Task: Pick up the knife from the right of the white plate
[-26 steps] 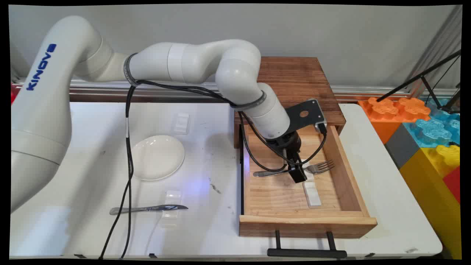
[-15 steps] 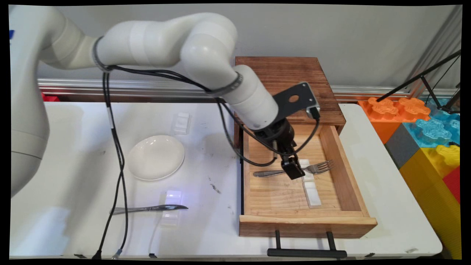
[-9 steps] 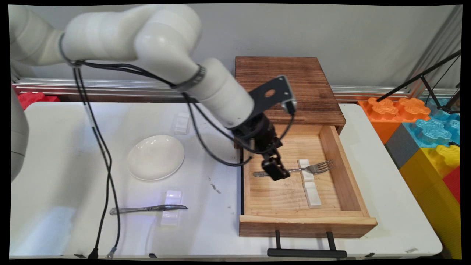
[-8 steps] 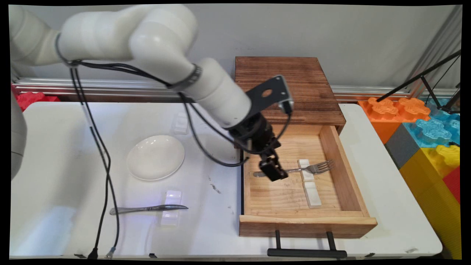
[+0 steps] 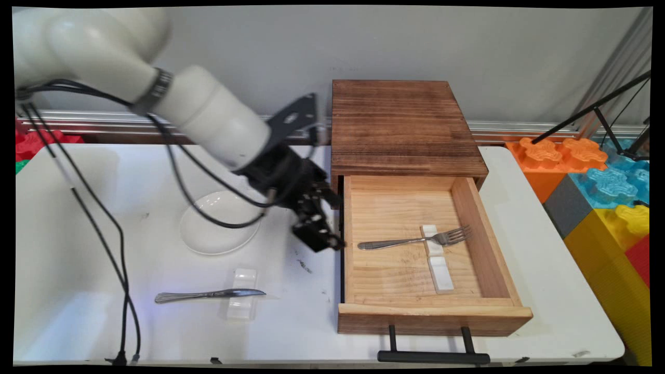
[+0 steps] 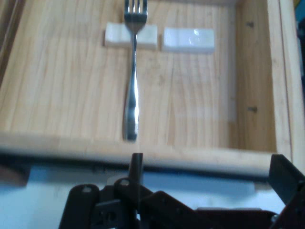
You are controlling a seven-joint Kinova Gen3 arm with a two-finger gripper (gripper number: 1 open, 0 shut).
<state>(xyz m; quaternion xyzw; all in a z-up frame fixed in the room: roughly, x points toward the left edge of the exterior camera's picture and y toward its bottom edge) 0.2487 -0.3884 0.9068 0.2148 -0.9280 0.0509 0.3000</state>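
Backing out of the drawer (image 5: 511,244) since the earlier frames, the claw (image 5: 318,236) now hangs spread and empty over the table (image 5: 545,270) beside the drawer's left wall, leaving the fork (image 5: 415,240) inside, propped on a white rest (image 5: 435,257).

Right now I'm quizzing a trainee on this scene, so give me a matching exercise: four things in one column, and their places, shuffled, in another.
Things:
1. fork
2. knife
3. plate
4. claw

Places:
A. on the white table, left of the claw
B. just outside the drawer's left wall
C. in the open drawer, its neck on a white rest
D. near the table's front, its blade across a clear rest

Pairs: 1-C, 2-D, 3-A, 4-B
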